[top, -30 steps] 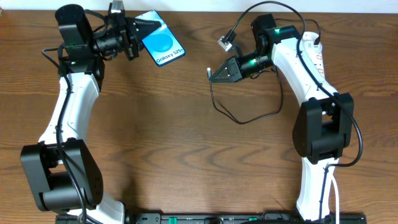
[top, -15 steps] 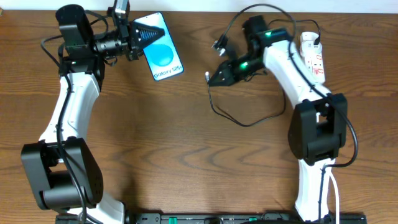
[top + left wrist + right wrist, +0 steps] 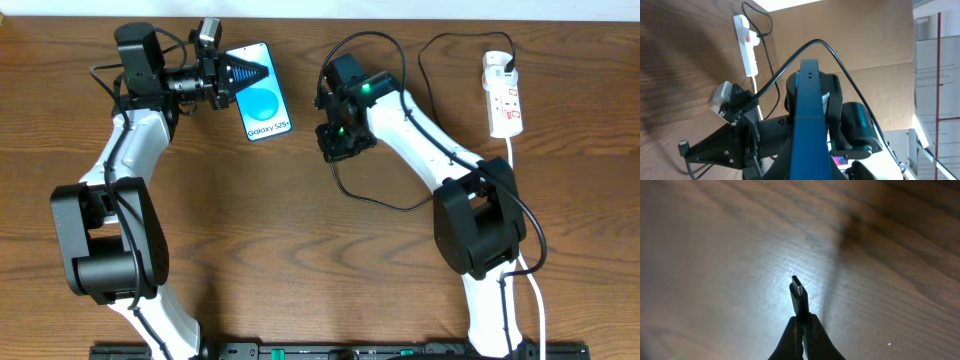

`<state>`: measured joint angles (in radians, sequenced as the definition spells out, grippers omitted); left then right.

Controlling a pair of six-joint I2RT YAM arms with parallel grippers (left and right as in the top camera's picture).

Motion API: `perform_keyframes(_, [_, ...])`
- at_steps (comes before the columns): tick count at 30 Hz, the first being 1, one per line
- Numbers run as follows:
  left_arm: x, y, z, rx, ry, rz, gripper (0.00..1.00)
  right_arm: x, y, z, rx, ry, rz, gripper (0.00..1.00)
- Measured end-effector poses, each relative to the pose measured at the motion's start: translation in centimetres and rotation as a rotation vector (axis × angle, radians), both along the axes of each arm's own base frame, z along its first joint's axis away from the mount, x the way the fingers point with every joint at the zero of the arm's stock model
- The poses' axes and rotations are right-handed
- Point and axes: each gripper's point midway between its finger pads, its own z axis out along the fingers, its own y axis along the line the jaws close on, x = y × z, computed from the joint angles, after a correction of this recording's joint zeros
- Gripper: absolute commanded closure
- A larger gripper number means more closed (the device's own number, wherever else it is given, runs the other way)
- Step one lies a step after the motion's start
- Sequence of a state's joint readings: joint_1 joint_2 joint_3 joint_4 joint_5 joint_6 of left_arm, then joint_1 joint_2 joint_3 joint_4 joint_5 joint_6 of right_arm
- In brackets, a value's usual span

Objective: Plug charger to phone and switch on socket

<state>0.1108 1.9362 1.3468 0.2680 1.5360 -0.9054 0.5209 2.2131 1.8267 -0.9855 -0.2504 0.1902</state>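
The phone (image 3: 263,93), blue screen with "Galaxy S25" text, is held flat at the back left by my left gripper (image 3: 244,71), which is shut on its top end. In the left wrist view the phone (image 3: 806,125) shows edge-on between the fingers. My right gripper (image 3: 334,143) points down at the table centre, shut on the charger's connector tip (image 3: 799,296), which sticks out above the wood. The black charger cable (image 3: 385,203) loops across the table. The white socket (image 3: 503,92) lies at the back right, with red switches; it also shows in the left wrist view (image 3: 747,47).
The thick white cord (image 3: 524,250) runs from the socket toward the front along the right arm. The table's back edge runs just behind the phone and the socket.
My right gripper swung left and turned downward with the charger tip, now nearer the phone. My left gripper moved down with the phone, turning it straighter.
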Motion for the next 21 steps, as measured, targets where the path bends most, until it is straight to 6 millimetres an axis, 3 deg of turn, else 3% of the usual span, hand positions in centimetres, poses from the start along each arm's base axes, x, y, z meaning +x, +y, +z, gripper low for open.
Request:
perform_keyframes(4, [-0.1, 0.0, 0.1, -0.012, 0.053, -0.002, 0.93, 0.0, -0.7, -1.3, -0.039, -0.002, -0.049, 0.97])
perform_keyframes(12, [0.0, 0.0, 0.1, -0.051, 0.254, 0.006, 0.93, 0.0, -1.2, -2.3, -0.061, 0.001, -0.108, 0.71])
perform_keyframes(21, [0.0, 0.0, 0.0, -0.077, 0.392, 0.015, 0.93, 0.9, -1.1, -3.4, -0.045, -0.03, -0.168, 0.69])
